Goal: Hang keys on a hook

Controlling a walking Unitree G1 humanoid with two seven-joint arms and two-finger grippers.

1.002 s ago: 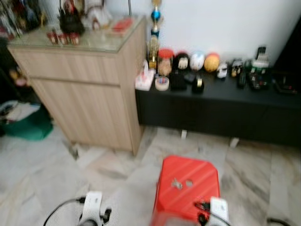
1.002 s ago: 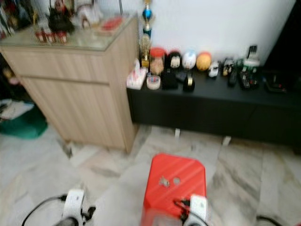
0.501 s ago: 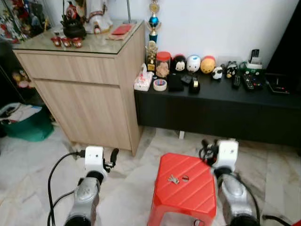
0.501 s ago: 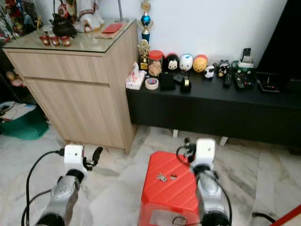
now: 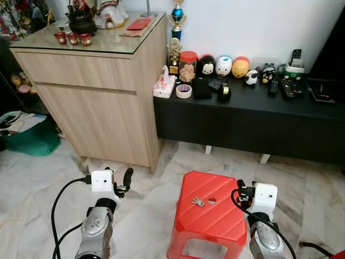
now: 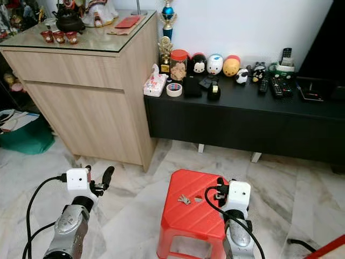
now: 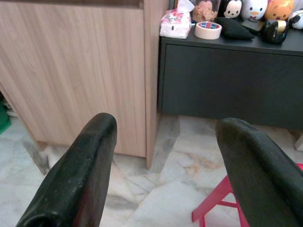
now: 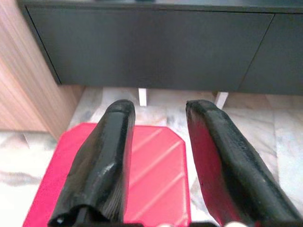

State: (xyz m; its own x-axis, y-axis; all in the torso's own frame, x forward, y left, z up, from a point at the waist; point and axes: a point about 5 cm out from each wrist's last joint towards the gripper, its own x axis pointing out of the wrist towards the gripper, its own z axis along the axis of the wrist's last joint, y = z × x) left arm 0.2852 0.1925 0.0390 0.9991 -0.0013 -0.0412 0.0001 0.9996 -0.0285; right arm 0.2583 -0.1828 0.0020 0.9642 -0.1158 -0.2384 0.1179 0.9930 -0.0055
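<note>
lying loose at lower centre on the red stool (image 5: 213, 216), the keys (image 5: 197, 202) looked light, slippery; pinch the ring. right end effector (image 8: 156, 156) and left end effector (image 7: 161, 156) were released, empty.

Silver arms, white wrists (black cables).

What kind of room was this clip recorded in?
Most likely a home living room: a long black low console lined with round plush toys and remote controls, a wooden cabinet with ornaments on its glass top, and a marble-tiled floor.
</note>
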